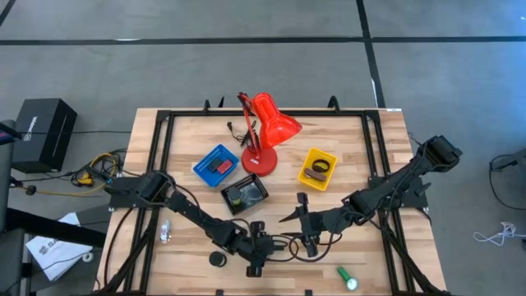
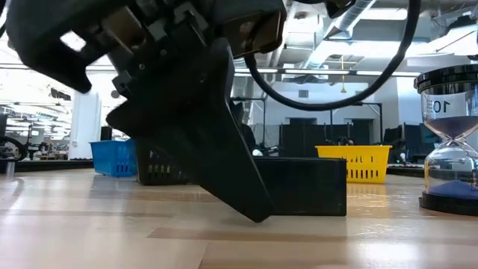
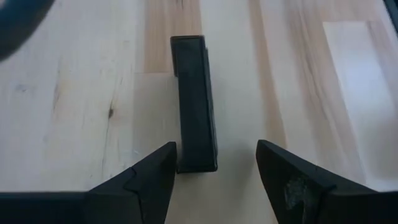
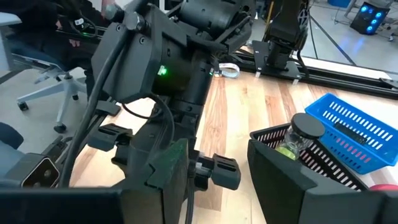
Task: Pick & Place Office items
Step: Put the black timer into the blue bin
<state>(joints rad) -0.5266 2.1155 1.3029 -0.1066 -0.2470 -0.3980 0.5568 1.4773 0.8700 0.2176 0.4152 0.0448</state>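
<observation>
Left gripper (image 3: 214,171) hovered low at table's front edge, fingers spread around near end of black rectangular block (image 3: 194,102) standing on its long narrow edge (not yet pinched). Best: centre block between fingers, then close squarely. Right gripper (image 1: 300,215) waited nearby, fingers apart, empty.

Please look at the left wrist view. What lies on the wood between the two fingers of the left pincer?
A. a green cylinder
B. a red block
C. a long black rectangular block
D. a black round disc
C: the left pincer stands open over the table, and a long black rectangular block lies on the wood with its near end between the fingers.
</observation>
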